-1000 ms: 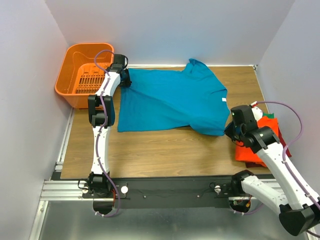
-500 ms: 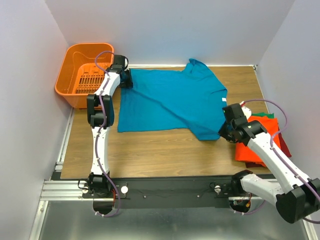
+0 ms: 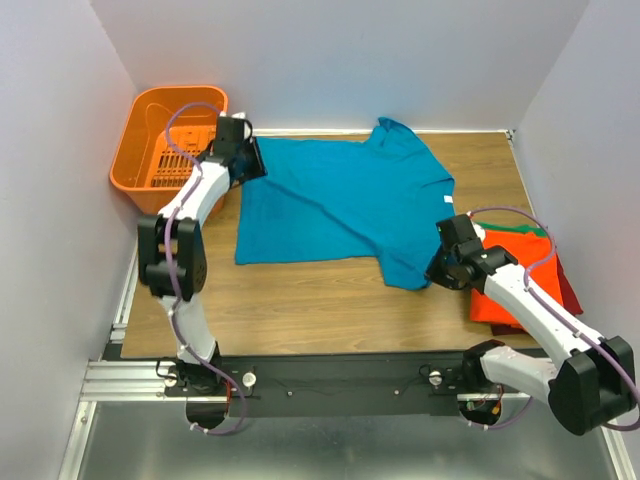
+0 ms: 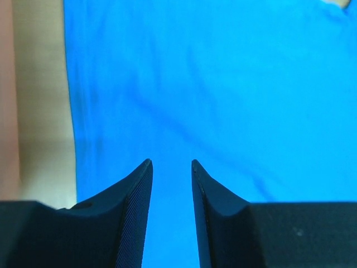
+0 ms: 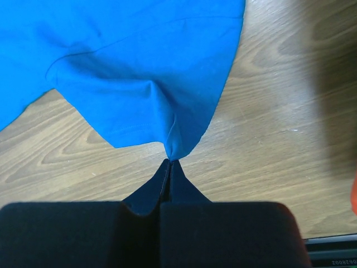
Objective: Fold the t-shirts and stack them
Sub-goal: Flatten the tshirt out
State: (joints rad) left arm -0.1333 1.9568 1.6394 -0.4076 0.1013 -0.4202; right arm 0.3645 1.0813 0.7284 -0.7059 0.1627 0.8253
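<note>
The teal-blue t-shirt (image 3: 340,205) lies spread on the wooden table, its white neck tag (image 3: 445,201) at the right. My left gripper (image 3: 252,165) is above the left part of the shirt. In the left wrist view its jaws (image 4: 170,163) stand apart, with blue cloth (image 4: 212,84) below them. My right gripper (image 3: 432,275) is shut on the shirt's near right corner. The right wrist view shows the pinched fold (image 5: 175,139) at the shut tips (image 5: 170,162). A folded orange t-shirt (image 3: 505,300) lies at the right with green (image 3: 530,232) and dark red (image 3: 570,285) ones under it.
An orange plastic slotted basket (image 3: 165,140) stands at the far left corner, just left of my left arm. Walls close in the table on the left, back and right. Bare wood (image 3: 300,300) shows in front of the shirt.
My right gripper has moved left and nearer with the shirt's corner in it, drawing that side inward. My left arm's elbow has swung out to the left; its gripper has opened and lifted away from the far left corner.
</note>
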